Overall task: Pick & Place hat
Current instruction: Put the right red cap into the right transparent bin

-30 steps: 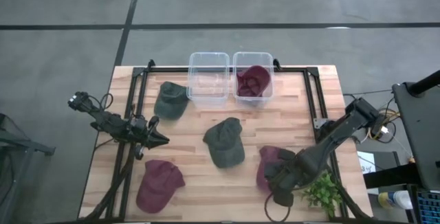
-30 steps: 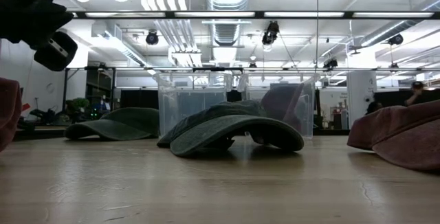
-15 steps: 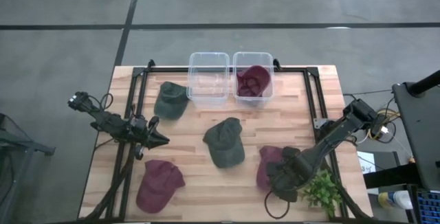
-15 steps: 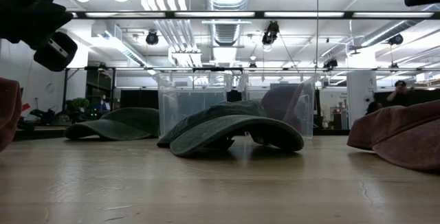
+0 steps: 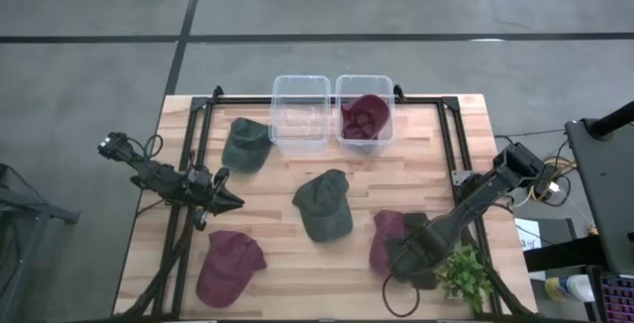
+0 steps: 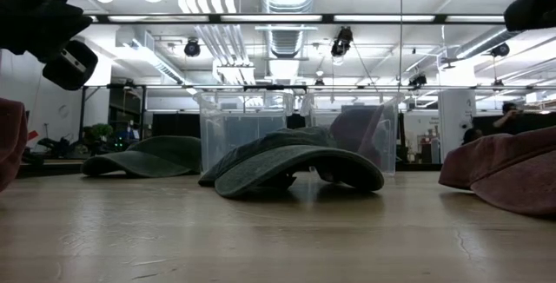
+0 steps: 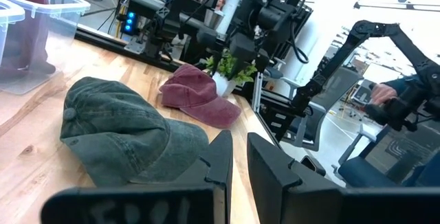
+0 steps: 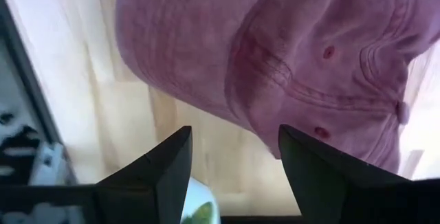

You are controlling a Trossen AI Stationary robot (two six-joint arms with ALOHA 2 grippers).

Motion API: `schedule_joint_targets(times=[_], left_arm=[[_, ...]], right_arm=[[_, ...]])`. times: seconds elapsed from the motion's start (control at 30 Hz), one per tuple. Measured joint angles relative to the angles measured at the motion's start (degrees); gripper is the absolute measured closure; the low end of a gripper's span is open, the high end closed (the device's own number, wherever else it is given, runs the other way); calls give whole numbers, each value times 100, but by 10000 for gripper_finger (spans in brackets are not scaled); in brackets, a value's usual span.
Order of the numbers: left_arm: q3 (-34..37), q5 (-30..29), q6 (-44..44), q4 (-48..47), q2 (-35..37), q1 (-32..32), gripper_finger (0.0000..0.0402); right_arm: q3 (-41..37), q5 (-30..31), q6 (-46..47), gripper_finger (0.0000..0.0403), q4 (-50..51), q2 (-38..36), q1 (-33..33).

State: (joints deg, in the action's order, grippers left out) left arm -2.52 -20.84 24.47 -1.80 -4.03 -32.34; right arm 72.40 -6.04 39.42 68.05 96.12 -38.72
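High view is showing a wooden table (image 5: 436,164) seen from straight above, with 2 clear bins at its far edge: the left bin (image 5: 300,112) is sitting empty and the right bin (image 5: 365,111) is holding 1 maroon hat (image 5: 363,117), so by my reading 1 hat is already placed and 4 are waiting. A green hat (image 5: 246,144) is lying just beside the left bin, another green hat (image 5: 323,204) is lying mid-table, a maroon hat (image 5: 229,267) is lying near the front left, and a fourth, the front right maroon hat (image 5: 388,236), is lying partly under the right gripper (image 5: 411,256), beside a small green plant (image 5: 464,275). The left gripper (image 5: 224,199) is waiting at the table's left side, above the front left maroon hat. Low view is looking level across the boards, with the mid-table green hat in front of both bins, which could hinder a low carry toward them. Left wrist view is showing that arm's fingers (image 7: 265,172) slightly parted and holding nothing. Right wrist view is showing the right arm's fingers (image 8: 161,165) partly open, hovering over the maroon crown without gripping it yet.
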Motion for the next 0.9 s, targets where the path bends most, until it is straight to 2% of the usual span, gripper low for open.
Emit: schedule_joint_targets(times=[0.33,0.7,0.9], left_arm=[[0,0,0,-2,2,2,362],[-2,0,7,-2,1,1,362],[-2,0,96,-2,0,0,362]], right_arm=[[-540,114,-1090,190,-9,0,33],[-912,343,-1421,195,-446,-4,225],[-1158,321,-1400,224,-520,-4,244]])
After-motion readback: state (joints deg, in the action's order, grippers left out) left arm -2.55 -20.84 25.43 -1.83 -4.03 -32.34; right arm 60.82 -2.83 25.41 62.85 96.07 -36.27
